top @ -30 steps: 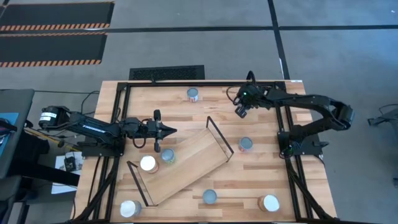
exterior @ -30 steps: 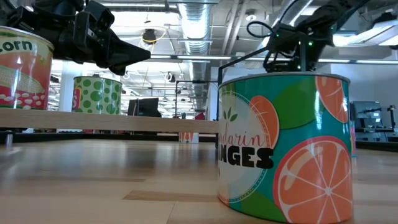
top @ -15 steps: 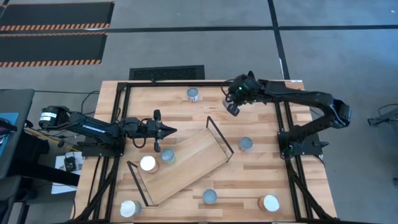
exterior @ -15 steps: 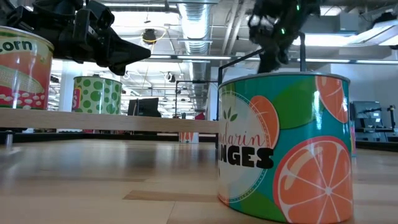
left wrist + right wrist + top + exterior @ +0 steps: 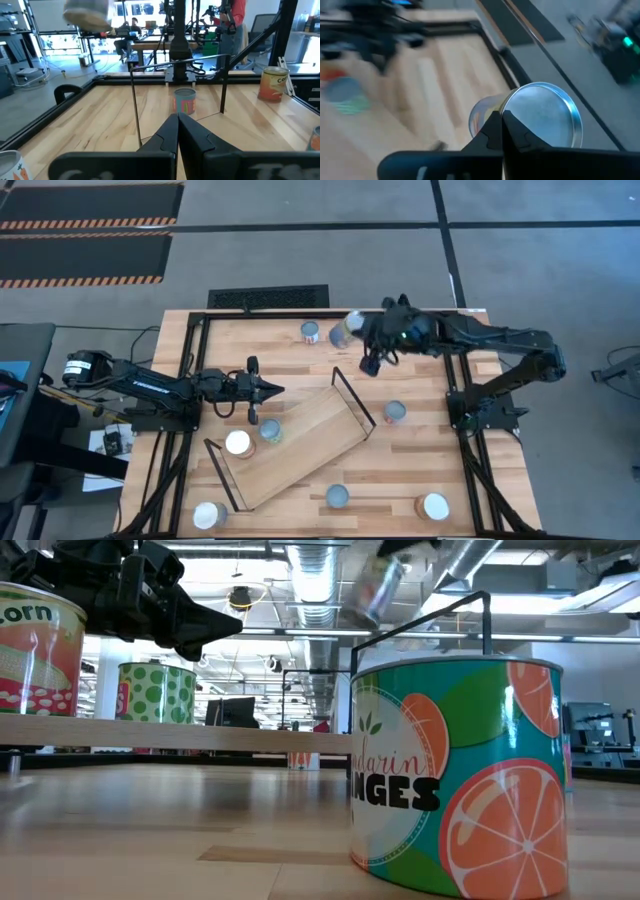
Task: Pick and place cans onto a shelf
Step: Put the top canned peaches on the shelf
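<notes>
nearest the low cam, the mandarin can (image 5: 460, 780) stands upright on the table (image 5: 420, 455); its label reads "...darin" over "...nges" w/ orange slices; no risk there unless sth rolls into it; next back, the shelf (image 5: 300, 435) carries the corn can (image 5: 35, 650), label "...orn", & a green dotted can (image 5: 157, 692) w/ no text i can read; the left gripper (image 5: 278, 390) hovers just off the shelf's left side, fingers pressed together on nothing, waiting; farthest, near the back edge, the right gripper (image 5: 368, 364) is up in the air w/ fingers (image 5: 492, 127) closed tight on a can's rim; the tilted can (image 5: 345, 330) sits just beyond the tips, blurred & off the table, held just by that pinch on its rim; main risk: if the pinch gives it drops, dents, then rolls off the back edge or knocks the back can (image 5: 310, 332) beside it; it could also clip the shelf's wire end frame; its label is too blurred to read.
</notes>
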Robot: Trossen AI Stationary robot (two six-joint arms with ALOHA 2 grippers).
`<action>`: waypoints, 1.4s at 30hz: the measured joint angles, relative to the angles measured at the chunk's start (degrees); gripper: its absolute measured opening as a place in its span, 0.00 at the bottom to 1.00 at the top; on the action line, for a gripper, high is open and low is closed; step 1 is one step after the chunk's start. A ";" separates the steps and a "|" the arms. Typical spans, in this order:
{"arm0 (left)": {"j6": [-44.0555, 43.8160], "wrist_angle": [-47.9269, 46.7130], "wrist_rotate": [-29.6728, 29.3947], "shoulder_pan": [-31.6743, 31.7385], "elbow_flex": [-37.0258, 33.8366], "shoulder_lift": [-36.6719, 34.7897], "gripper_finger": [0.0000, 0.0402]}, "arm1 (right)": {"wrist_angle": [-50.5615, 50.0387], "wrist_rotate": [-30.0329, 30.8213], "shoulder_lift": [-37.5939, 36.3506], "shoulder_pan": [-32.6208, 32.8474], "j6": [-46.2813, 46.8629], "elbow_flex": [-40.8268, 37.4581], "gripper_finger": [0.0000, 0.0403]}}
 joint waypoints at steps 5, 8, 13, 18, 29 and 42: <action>-0.51 -0.10 -0.76 -0.01 0.00 0.00 0.00 | 3.23 -0.10 1.52 7.59 -1.03 0.17 0.01; -0.60 -0.16 -0.78 -0.01 0.02 0.00 0.00 | 3.50 -0.44 3.46 11.26 -1.24 -0.08 0.01; -0.62 -0.25 -1.42 -0.01 0.10 -0.02 0.00 | 4.05 -3.29 11.18 15.48 -1.24 2.74 0.01; -0.63 -0.69 -2.01 -0.01 0.13 0.00 0.00 | 4.91 -6.24 20.43 18.06 -1.35 8.21 0.01; -0.77 -0.92 -2.01 -0.01 0.09 0.00 0.00 | 0.51 -10.79 33.58 16.73 -2.73 16.35 0.01; -0.70 -0.90 -2.62 -0.01 0.09 0.00 0.00 | 1.32 -13.18 36.74 15.01 -3.79 16.74 0.02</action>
